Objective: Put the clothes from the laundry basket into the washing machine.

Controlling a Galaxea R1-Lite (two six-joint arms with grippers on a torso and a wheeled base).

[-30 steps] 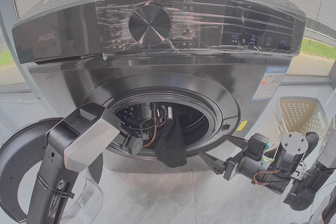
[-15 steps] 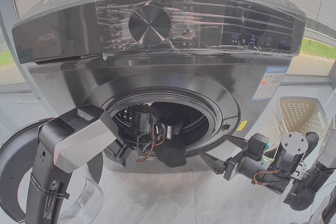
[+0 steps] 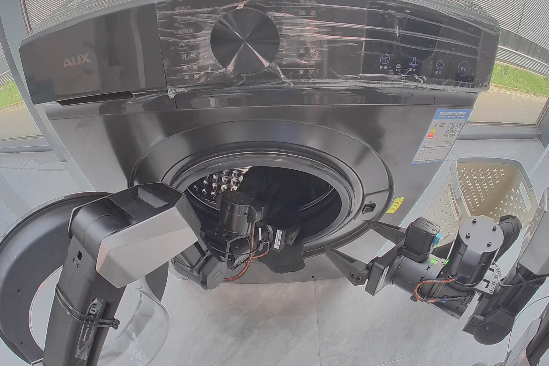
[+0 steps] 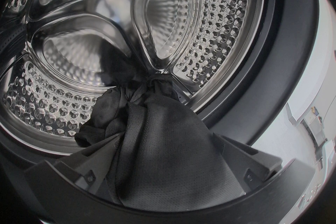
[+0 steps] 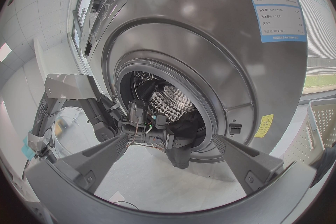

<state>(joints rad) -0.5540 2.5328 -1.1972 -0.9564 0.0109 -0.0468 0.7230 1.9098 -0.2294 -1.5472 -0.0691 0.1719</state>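
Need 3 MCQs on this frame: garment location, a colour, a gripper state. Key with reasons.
1. Where is the black garment?
A. flat on the floor
B. draped over the lip of the washing machine opening, partly in the drum
C. atop the control panel

2. What colour is the laundry basket?
A. cream
B. blue
C. red

3. How is the right gripper?
A. shut on cloth
B. shut, empty
C. open, empty

Key:
1 B: the left wrist view shows it running from the lip into the drum.
2 A: its perforated wall is cream.
3 C: its jaws stand apart with nothing between.
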